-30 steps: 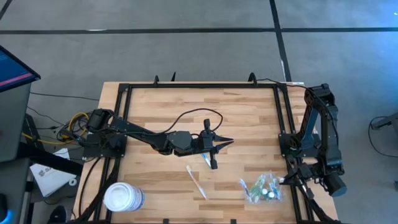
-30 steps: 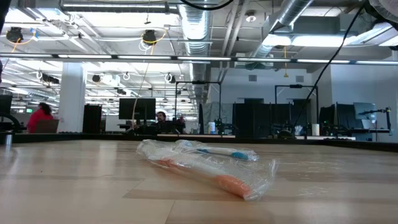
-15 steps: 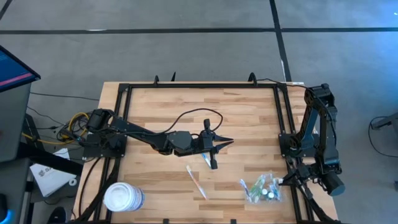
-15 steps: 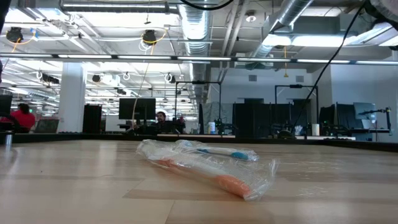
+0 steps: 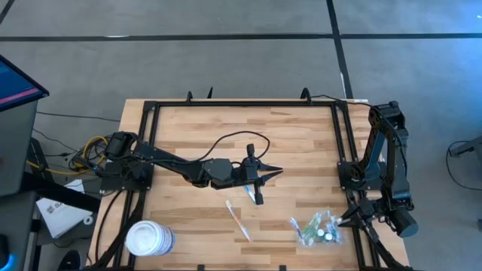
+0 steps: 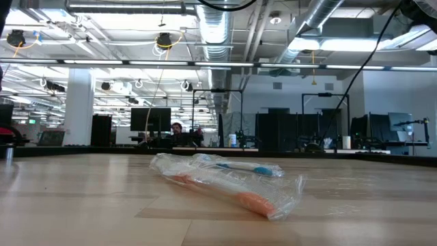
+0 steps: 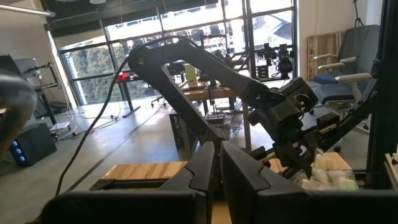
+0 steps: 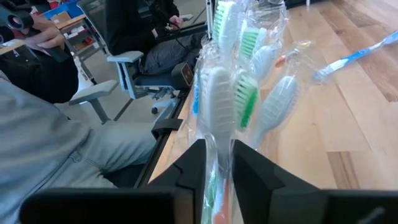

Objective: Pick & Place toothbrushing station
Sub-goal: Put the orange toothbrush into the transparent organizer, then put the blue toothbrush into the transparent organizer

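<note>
Toothbrushing station (image 5: 318, 228) near table's front right edge, right claw (image 5: 351, 219) narrowly parted around it, left claw (image 5: 260, 177) closed.

Worktop centre: left claw (image 5: 260, 179), a wrapped toothbrush (image 5: 251, 193) just beside it.
Near edge: a second toothbrush (image 5: 238, 220) midway, tub (image 5: 149, 239) left, toothbrushing station (image 5: 319, 228) right.
Station's right: right claw (image 5: 349, 220).

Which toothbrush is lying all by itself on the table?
The white toothbrush in the middle, beside no others. Another lies by the left gripper; the rest are bunched in clear wrap at the right gripper.
</note>
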You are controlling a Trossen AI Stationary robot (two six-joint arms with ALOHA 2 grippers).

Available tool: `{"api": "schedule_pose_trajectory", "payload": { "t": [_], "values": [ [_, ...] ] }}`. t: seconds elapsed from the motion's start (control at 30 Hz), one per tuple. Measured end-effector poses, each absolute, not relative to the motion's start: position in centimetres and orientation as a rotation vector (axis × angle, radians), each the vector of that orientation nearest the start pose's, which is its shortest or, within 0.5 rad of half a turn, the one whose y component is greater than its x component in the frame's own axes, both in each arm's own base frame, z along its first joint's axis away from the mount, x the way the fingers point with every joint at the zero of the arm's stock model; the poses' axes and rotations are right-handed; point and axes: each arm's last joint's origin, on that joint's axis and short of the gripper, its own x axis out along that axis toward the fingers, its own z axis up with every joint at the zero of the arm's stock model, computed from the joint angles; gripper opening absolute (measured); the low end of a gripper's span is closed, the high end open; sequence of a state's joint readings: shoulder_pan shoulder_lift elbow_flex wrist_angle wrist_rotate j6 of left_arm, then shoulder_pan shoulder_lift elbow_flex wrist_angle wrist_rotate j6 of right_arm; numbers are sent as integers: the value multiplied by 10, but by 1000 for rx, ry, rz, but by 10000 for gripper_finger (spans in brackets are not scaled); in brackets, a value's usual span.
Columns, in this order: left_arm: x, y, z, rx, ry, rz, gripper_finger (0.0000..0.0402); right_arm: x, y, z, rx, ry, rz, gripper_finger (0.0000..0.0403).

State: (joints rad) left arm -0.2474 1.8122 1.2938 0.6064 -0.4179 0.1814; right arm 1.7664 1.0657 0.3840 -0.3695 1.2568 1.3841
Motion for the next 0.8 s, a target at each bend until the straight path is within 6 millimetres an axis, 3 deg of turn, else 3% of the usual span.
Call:
{"api": "schedule_pose_trajectory", "payload": {
  "t": [0.2, 0.47, 0.8],
  "values": [
    [410, -91, 299, 152, -68, 177, 21, -4, 161, 160, 294, 313, 298, 78],
    [410, -91, 299, 152, -68, 177, 21, -4, 163, 164, 274, 294, 303, 124],
    [410, -91, 299, 152, -67, 178, 21, -4, 168, 185, 217, 218, 300, 164]
  ]
}}
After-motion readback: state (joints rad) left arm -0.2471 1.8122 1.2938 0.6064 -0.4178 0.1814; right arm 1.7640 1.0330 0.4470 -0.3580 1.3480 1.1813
